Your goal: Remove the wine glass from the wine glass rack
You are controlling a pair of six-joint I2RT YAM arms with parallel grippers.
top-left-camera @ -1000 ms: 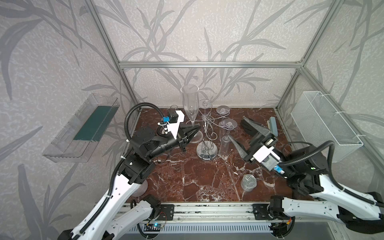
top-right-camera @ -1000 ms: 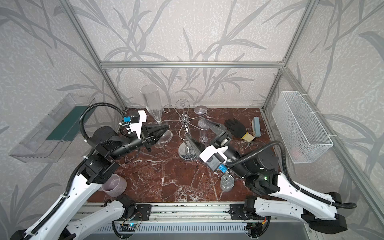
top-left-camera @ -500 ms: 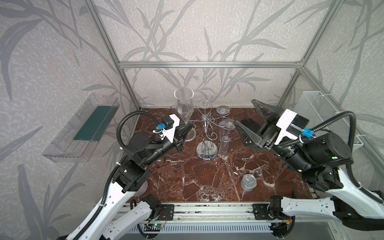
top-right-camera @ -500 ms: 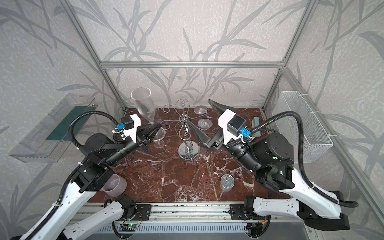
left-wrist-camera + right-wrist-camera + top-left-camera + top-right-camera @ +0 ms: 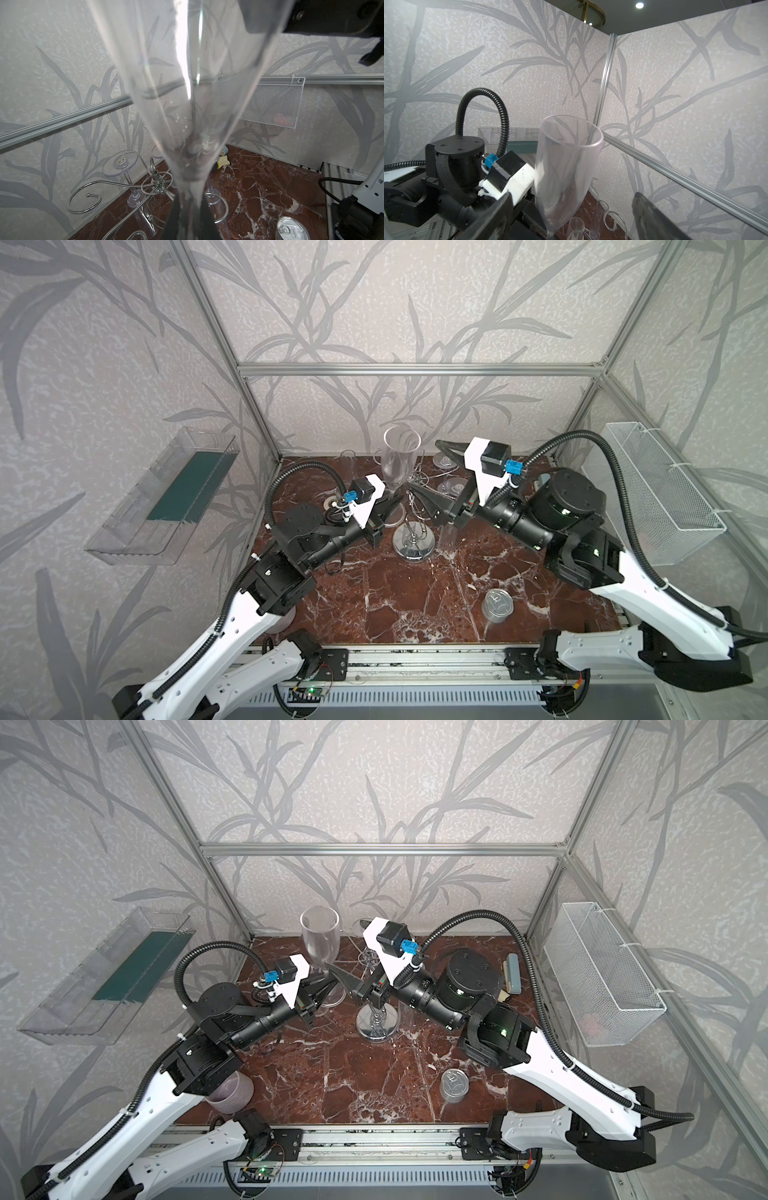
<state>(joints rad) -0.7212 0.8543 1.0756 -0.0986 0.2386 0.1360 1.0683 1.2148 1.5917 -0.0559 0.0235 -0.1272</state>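
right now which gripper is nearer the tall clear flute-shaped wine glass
Left. The left gripper is shut on the tall clear wine glass at its stem, under the bowl. The right gripper stands open close beside the bowl, with no contact visible.

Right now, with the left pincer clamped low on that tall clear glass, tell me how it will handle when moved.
The wine glass looks top-heavy: a tall wide bowl stands above the left pincer, which grips low at the stem, so it may sway. Its thin, smooth clear wall probably makes it slippery and fragile near the wine glass rack.
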